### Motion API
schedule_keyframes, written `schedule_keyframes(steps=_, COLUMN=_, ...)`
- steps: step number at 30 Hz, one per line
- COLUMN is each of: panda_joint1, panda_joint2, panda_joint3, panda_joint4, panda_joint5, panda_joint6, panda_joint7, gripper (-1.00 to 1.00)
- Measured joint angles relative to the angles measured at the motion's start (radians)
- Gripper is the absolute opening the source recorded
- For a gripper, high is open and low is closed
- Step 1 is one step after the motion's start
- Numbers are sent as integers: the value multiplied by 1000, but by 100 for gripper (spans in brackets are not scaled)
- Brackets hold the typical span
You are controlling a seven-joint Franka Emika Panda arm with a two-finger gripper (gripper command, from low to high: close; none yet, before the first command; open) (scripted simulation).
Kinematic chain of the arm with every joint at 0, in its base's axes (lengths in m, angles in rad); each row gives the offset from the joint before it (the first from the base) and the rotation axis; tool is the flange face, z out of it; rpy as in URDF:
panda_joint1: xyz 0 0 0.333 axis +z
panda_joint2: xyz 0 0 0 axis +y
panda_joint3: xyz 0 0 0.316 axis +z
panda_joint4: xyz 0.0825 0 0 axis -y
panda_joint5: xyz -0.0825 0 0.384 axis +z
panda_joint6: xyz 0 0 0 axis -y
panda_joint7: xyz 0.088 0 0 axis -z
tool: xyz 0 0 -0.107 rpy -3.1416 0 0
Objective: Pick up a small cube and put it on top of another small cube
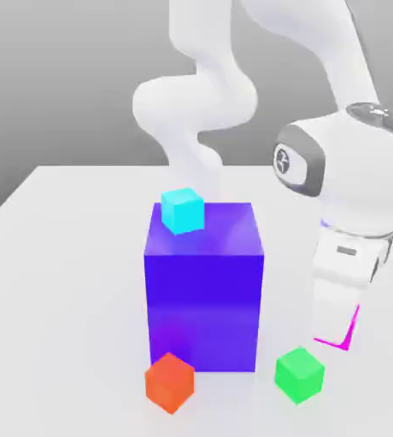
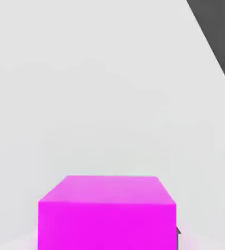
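The small cube (image 2: 107, 215) is bright magenta-pink and rests on the white table at the exterior view's right. There my hand covers most of it, leaving only a pink edge (image 1: 351, 333) showing. My gripper (image 1: 337, 323) has come straight down over the cube. In the hand view the cube sits close up, with a dark fingertip (image 2: 177, 232) pressed against its side. The gripper is shut on the cube, which still sits at table level. A green cube (image 1: 300, 374) lies just in front of it, and an orange-red cube (image 1: 169, 382) lies further to the exterior view's left.
A large blue-violet block (image 1: 204, 290) stands mid-table with a small cyan cube (image 1: 183, 211) on its top corner. The white table (image 1: 55, 282) stretches bare to the exterior view's left. The arm's links rise behind the block.
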Motion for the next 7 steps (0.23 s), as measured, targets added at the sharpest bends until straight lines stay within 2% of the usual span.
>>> schedule_keyframes(steps=3, panda_joint1=0, panda_joint2=90, panda_joint3=-3, panda_joint4=-2, panda_joint5=-7, panda_joint6=92, panda_joint7=10, gripper=-100)
schedule_keyframes(steps=4, panda_joint1=1, panda_joint2=123, panda_joint3=-6, panda_joint4=-1, panda_joint5=-11, panda_joint6=124, panda_joint7=13, gripper=100)
schedule_keyframes(steps=7, panda_joint1=1, panda_joint2=123, panda_joint3=-6, panda_joint4=-1, panda_joint5=-11, panda_joint6=124, panda_joint7=13, gripper=100)
